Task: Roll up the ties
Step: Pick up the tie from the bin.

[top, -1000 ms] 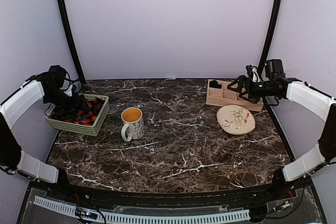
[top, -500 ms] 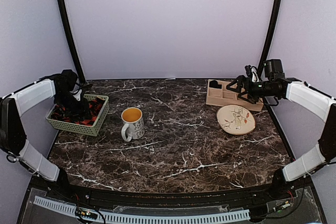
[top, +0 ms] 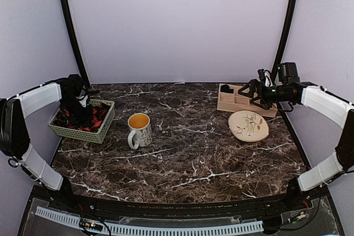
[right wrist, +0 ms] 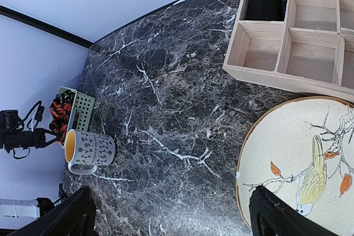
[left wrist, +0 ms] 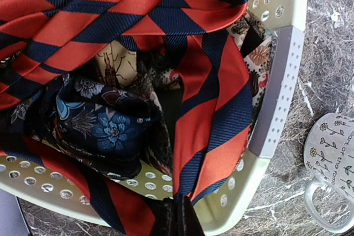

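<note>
Several ties lie heaped in a pale green basket (top: 83, 134) at the table's left. The topmost is a red-and-dark-blue striped tie (left wrist: 204, 114), also visible as red and black cloth (top: 91, 115) from above. Under it lie dark floral ties (left wrist: 105, 131). My left gripper (left wrist: 180, 219) reaches down into the basket (left wrist: 282, 81) and is shut, with a fold of the striped tie pinched between its tips. My left gripper (top: 77, 111) sits over the basket's right half. My right gripper (right wrist: 177, 214) hangs open and empty above the table, near the plate; from above the right gripper (top: 248, 91) sits over the wooden tray.
A white patterned mug (top: 139, 128) with an orange inside stands just right of the basket. At the back right is a wooden compartment tray (top: 238, 102) holding a black roll (right wrist: 264, 2). A bird-painted plate (top: 249, 125) lies in front of it.
My left gripper moved down into the basket and went from open to shut on the striped tie. The right arm has not moved.
</note>
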`<state>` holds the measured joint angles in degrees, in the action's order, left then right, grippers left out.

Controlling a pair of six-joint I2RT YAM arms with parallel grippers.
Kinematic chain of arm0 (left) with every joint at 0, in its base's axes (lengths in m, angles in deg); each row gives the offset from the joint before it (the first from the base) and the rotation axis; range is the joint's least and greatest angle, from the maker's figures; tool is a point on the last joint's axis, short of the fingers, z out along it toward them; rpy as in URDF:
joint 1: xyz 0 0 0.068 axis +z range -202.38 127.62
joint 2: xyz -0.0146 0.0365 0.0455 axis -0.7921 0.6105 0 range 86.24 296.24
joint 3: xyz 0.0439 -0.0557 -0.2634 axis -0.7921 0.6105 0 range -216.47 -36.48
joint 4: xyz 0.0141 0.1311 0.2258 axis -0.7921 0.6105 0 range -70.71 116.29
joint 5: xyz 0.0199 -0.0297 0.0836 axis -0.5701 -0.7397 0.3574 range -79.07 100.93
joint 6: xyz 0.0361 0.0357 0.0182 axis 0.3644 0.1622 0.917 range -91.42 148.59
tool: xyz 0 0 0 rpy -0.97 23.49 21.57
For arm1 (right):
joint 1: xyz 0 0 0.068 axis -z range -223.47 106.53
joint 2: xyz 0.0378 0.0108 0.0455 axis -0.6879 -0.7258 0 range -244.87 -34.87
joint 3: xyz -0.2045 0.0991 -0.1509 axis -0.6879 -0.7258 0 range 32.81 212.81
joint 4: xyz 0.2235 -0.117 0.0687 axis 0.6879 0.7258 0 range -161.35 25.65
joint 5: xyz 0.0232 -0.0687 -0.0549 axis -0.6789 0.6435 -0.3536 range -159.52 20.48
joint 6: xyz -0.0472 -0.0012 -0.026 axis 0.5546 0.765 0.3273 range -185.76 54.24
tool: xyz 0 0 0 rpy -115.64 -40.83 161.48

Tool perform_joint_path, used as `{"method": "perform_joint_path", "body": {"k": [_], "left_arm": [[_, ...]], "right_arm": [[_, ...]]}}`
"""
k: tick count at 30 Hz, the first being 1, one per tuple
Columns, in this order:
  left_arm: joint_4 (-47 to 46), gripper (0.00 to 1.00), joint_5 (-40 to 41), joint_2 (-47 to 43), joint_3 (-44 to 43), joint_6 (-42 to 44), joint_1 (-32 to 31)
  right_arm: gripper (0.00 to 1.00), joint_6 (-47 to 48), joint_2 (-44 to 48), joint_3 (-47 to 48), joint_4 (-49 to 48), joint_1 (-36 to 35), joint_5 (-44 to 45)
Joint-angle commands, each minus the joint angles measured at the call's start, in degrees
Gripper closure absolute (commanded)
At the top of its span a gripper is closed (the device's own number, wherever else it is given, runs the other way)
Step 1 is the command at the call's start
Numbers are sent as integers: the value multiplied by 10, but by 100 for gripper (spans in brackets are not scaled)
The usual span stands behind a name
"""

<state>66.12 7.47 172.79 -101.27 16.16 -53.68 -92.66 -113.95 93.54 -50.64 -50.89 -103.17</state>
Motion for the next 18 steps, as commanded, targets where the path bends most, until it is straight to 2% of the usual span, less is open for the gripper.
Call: {"method": "perform_joint_path", "body": {"k": [1, 6, 9, 13, 18], "left_arm": [[10, 100, 38, -39, -51, -11, 0], [20, 100, 42, -77, -153, -43, 0], [17, 100, 3, -80, -220, -47, 0], [-11, 100, -74, -80, -309, -54, 0], [-86, 100, -214, -65, -389, -87, -7]], "right_arm": [[3, -8, 15, 14, -3, -4, -1], [3, -17, 20, 23, -8, -7, -5], [3, -25, 21, 27, -18, -9, -12], [3, -35, 21, 34, -34, -14, -17], [3, -51, 25, 38, -66, -27, -24]]}}
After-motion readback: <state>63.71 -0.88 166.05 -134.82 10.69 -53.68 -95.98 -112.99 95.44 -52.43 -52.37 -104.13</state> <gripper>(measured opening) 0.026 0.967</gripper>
